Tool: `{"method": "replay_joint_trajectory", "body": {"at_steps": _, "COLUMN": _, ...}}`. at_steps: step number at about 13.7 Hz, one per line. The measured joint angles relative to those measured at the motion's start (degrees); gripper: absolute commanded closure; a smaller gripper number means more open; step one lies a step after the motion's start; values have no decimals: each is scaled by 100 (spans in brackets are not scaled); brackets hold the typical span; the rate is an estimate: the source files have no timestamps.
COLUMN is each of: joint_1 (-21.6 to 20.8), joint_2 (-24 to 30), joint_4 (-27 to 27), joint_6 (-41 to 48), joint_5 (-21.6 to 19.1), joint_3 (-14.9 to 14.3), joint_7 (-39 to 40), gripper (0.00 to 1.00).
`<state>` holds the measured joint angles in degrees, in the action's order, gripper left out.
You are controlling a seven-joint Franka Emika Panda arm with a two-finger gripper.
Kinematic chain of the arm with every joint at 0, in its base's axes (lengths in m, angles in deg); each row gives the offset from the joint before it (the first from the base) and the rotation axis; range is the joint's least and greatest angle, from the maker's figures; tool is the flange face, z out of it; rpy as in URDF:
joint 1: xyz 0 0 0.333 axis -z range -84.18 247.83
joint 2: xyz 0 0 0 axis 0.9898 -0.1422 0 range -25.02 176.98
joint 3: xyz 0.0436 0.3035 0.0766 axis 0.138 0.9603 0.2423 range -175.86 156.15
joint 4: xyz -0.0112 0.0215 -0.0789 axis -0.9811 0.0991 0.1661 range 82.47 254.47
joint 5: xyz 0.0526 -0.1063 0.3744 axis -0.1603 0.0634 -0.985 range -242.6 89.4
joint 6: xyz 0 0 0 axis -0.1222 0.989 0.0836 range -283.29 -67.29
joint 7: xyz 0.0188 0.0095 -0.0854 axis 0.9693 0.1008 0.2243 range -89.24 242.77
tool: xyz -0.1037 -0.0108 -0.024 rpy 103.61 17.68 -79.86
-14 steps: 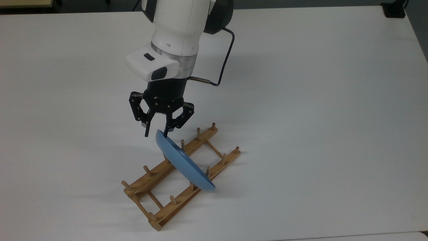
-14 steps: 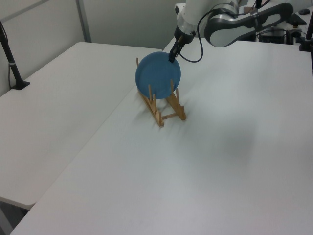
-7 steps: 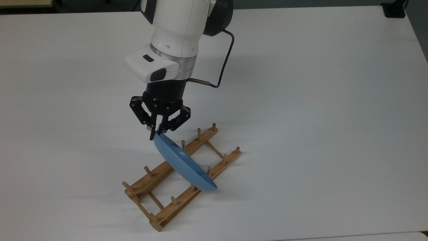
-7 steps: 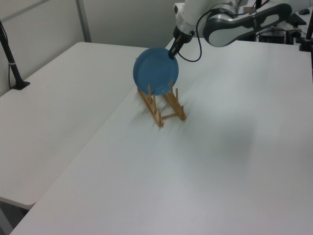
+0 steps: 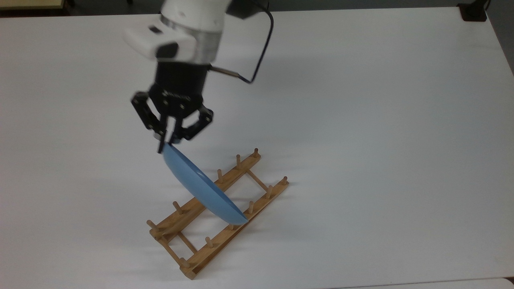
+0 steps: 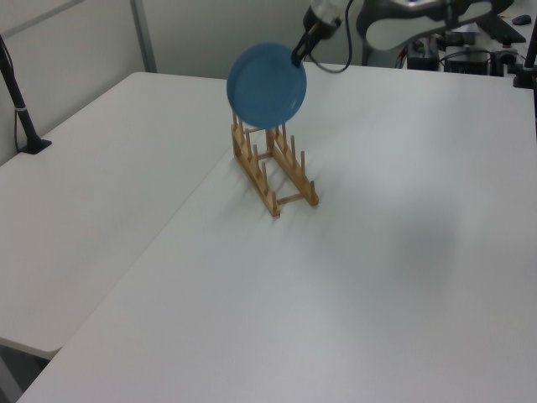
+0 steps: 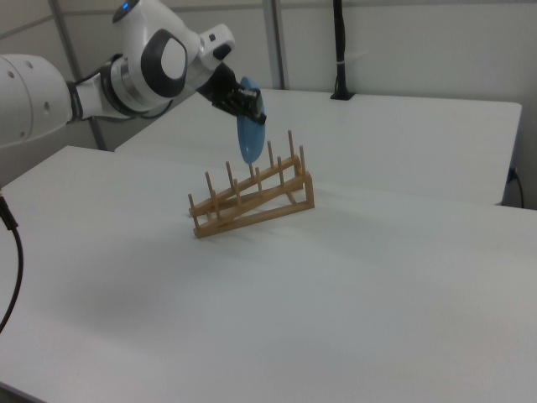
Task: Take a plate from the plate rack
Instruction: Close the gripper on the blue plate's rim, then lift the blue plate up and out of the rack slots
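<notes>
The light-blue plate (image 5: 200, 186) hangs tilted in the air, its lower edge just over the pegs of the wooden plate rack (image 5: 192, 263). My gripper (image 5: 164, 146) is shut on the plate's upper rim. In the left view the plate (image 6: 267, 86) faces the camera above the plate rack (image 6: 273, 172), with the gripper (image 6: 299, 57) at its upper right edge. The right view has the plate (image 7: 248, 136) edge-on under the gripper (image 7: 252, 105), over the middle of the plate rack (image 7: 252, 206).
The rack lies on a wide white table (image 5: 381, 140). A black clamped post (image 6: 25, 113) stands at the left view's left edge, and the same post (image 7: 340, 50) rises at the back of the right view. A seam joins two tabletops (image 6: 168, 227).
The gripper closed on the plate's upper rim, then rose and shifted toward the top view's left, lifting the plate up off the rack. The rack stayed put.
</notes>
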<state>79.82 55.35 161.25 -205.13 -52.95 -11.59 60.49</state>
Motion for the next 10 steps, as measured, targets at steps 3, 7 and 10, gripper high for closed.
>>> {"method": "replay_joint_trajectory", "body": {"at_steps": 3, "joint_1": 78, "joint_2": 194, "joint_4": 29, "joint_6": 460, "joint_5": -653, "joint_3": 0, "joint_7": 1, "gripper": 100}}
{"method": "replay_joint_trajectory", "body": {"at_steps": 7, "joint_1": 195, "joint_2": 239, "joint_4": 34, "joint_6": 1533, "joint_5": -1833, "joint_3": 1, "joint_7": 917, "gripper": 100}}
{"method": "replay_joint_trajectory", "body": {"at_steps": 10, "joint_1": 454, "joint_2": 291, "joint_4": 40, "joint_6": 2691, "joint_5": -2467, "joint_3": -1, "joint_7": 2441, "gripper": 100}}
